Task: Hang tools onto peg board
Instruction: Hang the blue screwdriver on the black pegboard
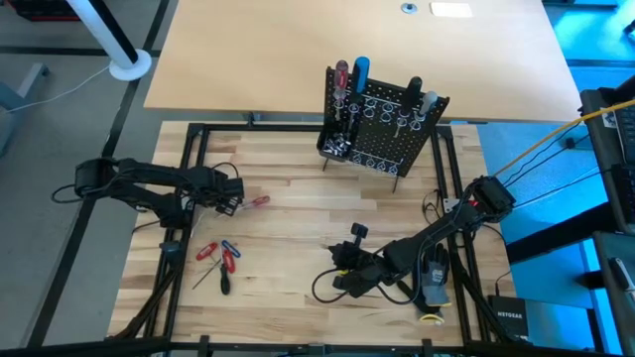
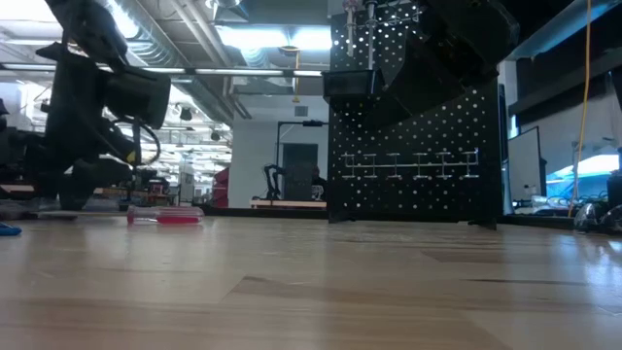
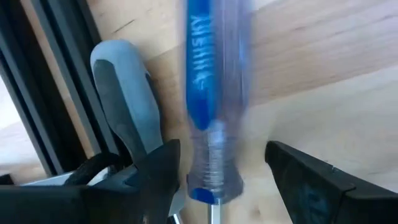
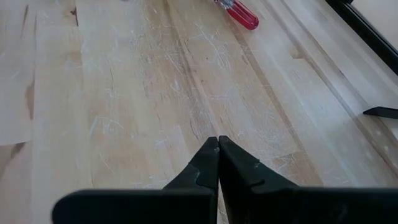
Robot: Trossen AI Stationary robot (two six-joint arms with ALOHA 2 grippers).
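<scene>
The left gripper (image 3: pixel 217 171) has its fingers spread wide on either side of a blue-handled screwdriver (image 3: pixel 208 93), which lies flat on the table (image 1: pixel 298 213) between them, not clamped. In my judgement the open jaws straddle the handle to close across its width. In the left wrist view its long axis runs straight out ahead from the gripper, with the ribbed neck and the start of the shaft nearest the fingers and the butt of the handle pointing away. A grey-and-black handle (image 3: pixel 124 93) lies just beside it, roughly parallel. Nearby a red-handled screwdriver (image 1: pixel 256 201) lies flat. The peg board (image 1: pixel 382 124) stands well apart, already holding several tools. The right gripper (image 4: pixel 217 155) rests fingers pressed together, holding nothing
</scene>
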